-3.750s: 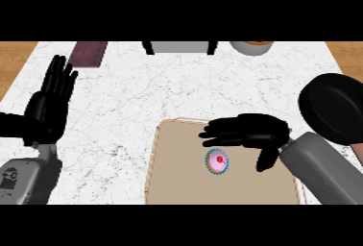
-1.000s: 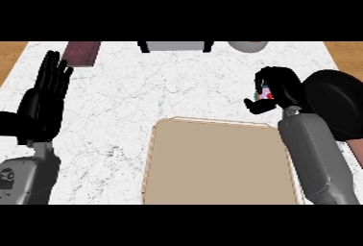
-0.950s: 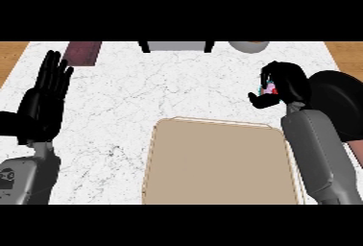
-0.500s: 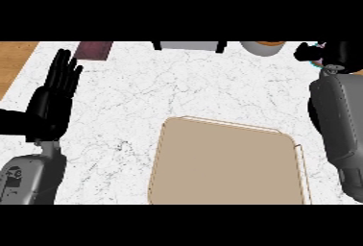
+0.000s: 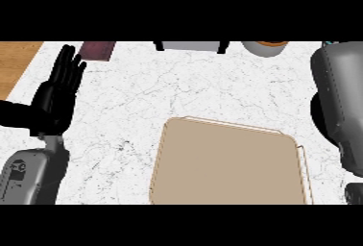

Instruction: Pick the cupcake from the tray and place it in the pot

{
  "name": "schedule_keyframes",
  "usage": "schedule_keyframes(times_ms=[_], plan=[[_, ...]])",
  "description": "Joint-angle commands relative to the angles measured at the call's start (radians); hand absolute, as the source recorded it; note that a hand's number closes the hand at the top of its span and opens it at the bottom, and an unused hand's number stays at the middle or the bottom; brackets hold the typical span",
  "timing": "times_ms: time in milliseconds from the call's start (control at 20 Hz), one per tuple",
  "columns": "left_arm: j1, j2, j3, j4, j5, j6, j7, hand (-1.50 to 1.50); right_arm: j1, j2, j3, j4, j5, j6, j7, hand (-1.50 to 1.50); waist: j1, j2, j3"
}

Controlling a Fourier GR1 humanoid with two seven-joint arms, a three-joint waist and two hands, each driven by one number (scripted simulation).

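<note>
Head view shows you no cupcake: the tray lies bare, and the pot is partly in view and the right hand is out of frame, only the grey forearm showing. Your left hand rests open, holding nothing. You are likely at placing; next, release over the pot.

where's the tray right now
In the head view the tray lies on the marble counter, low and right of centre, between the resting left hand and the right forearm.

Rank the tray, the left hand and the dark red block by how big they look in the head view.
1. tray, largest by far.
2. left hand, though nearness to the camera may enlarge it.
3. dark red block, smallest, cut off by the top edge.
</note>
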Motion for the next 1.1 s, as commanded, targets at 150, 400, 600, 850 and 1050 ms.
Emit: schedule_keyframes(times_ms=[150,400,600,850,1050], plan=[[0.038,-0.005,0.012,-0.008,-0.007,0.019,0.006,0.00,-0.010,0.014,-0.068,0.024,0.070,0.064,0.207,1.50,-0.047,-0.020,0.004],[0.045,0.044,0.051,-0.043,0.018,-0.008,0.042,0.00,0.143,0.027,-0.102,-0.065,0.089,-0.044,0.175,1.50,-0.060,-0.023,0.005],[0.076,0.001,0.031,-0.041,0.007,0.006,0.013,0.00,0.257,0.040,-0.129,-0.217,0.034,-0.027,0.078,1.50,-0.073,-0.026,0.005],[0.054,-0.003,0.025,-0.049,-0.016,0.024,0.040,0.00,0.304,-0.049,-0.193,-0.240,-0.043,-0.021,-0.042,1.50,-0.066,-0.022,0.005],[-0.021,0.009,0.074,0.074,-0.005,0.008,-0.025,0.00,0.392,-0.024,-0.210,-0.218,-0.054,-0.115,-0.048,1.50,-0.068,-0.018,0.004]])
